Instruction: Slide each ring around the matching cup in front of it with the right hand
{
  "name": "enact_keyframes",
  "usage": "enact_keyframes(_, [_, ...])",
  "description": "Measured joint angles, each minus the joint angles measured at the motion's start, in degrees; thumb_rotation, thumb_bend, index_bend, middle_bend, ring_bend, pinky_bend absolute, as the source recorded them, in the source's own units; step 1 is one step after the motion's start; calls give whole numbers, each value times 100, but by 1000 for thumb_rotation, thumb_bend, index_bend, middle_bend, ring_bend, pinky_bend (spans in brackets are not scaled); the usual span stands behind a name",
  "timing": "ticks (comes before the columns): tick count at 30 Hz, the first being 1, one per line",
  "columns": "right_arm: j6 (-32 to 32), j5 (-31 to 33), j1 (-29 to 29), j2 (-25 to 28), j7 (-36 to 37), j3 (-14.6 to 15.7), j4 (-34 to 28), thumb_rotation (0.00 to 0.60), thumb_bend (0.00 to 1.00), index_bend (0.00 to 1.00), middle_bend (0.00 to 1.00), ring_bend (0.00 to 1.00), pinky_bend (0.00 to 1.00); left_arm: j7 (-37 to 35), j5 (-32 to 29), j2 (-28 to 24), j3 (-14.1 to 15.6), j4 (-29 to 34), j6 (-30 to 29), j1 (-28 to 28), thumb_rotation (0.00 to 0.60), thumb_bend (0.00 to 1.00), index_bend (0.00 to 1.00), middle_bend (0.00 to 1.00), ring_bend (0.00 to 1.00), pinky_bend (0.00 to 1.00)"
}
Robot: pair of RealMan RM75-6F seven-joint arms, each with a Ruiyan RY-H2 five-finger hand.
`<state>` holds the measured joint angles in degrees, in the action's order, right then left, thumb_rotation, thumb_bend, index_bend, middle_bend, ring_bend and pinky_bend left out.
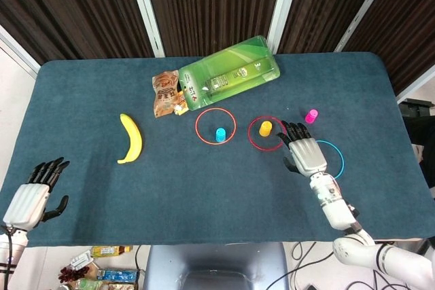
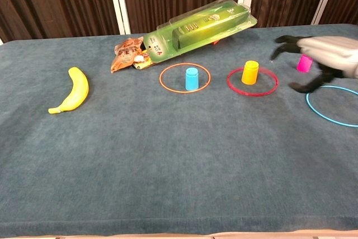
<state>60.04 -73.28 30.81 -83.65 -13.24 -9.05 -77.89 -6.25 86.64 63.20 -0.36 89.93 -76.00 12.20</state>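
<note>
Right hand empty, fingers spread; blue ring below it at 3 o'clock, pink cup at 12 o'clock.

Bright, even light from overhead in both my views; shadows on the table are short and soft. Glare on the green plastic package. My right hand is motion-blurred in the chest view, sharper from the head. Everything else is in focus.

Banana, snack packet, green blister pack on table.
</note>
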Motion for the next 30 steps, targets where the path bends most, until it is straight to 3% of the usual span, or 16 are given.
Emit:
enact_keyframes(6, [747,-581,-922,870,228,848,-439,600,483,418,40,0,0,77,-4,30,14,23,63,27,600,457,0,0,0,54])
enact_keyframes(8, [766,-605,-1019,899,272,936,-316,600,483,436,40,0,0,107,16,42,19,29,61,32,600,458,0,0,0,57])
enact_keyframes(14, [506,-504,-1095,701,555,1005,441,600,483,478,41,0,0,168,-5,75,18,35,96,52,600,458,0,0,0,58])
enact_keyframes(24, [-75,-413,-1001,-110,1122,930,1837,600,483,560,43,0,0,148,-45,105,-8,-35,144,94,600,458,0,0,0,58])
enact_keyframes(30, [-98,-536,-984,-334,1479,889,2226,600,483,583,42,0,0,187,-109,114,-21,-28,191,106,600,458,0,0,0,58])
